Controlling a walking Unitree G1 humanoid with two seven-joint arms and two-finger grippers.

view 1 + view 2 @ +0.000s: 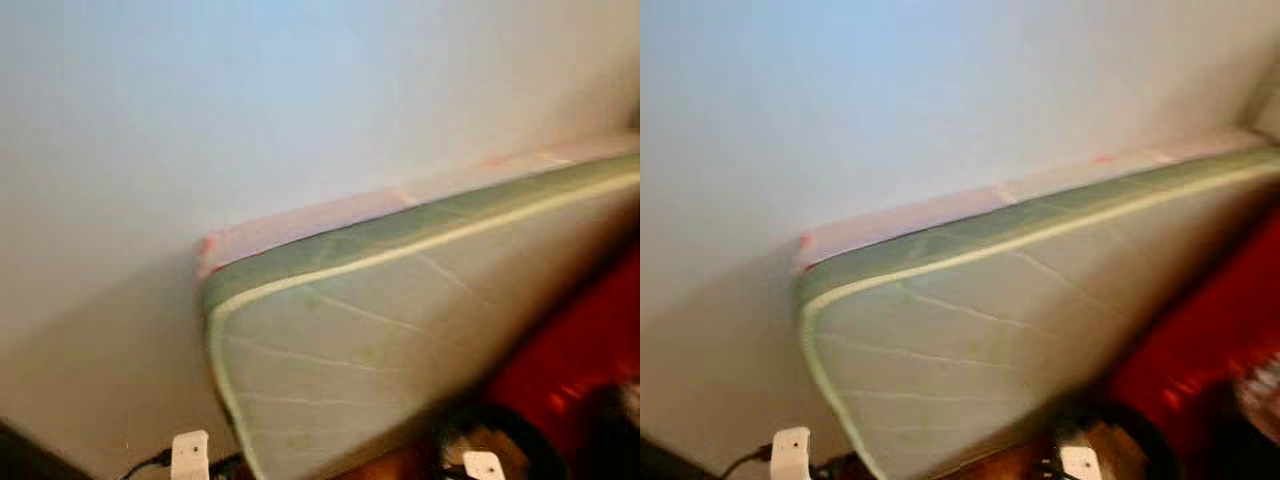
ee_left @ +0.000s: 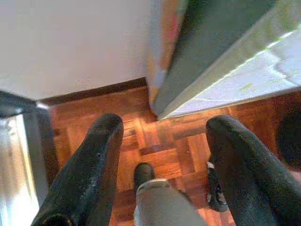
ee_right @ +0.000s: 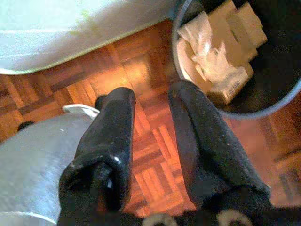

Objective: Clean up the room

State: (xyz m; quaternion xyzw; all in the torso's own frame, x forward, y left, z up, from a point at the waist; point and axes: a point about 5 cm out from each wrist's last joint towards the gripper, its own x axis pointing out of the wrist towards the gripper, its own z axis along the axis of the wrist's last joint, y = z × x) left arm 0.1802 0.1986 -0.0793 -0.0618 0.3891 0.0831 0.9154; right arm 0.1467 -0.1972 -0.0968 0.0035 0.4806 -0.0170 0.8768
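Leaning against the pale wall point(image 1: 250, 110), a quilted green mattress point(image 1: 400, 350) with cream piping, standing on edge. Below, glossy parquet floor point(image 2: 174, 150). Left gripper point(image 2: 162, 141) hanging spread wide, empty, above the wood near the mattress corner. Right gripper point(image 3: 153, 117) parted, empty, just beside a round dark bin point(image 3: 263, 113) of crumpled paper and cardboard.

Mattress point(image 1: 420, 330): quilted cloth, matt. Floor point(image 3: 150, 155): glossy wood parquet. Bin point(image 3: 263, 110): metal rim, crumpled paper, cardboard inside. Wall point(image 1: 250, 110): smooth matt.

Soft daylight — blurred head views
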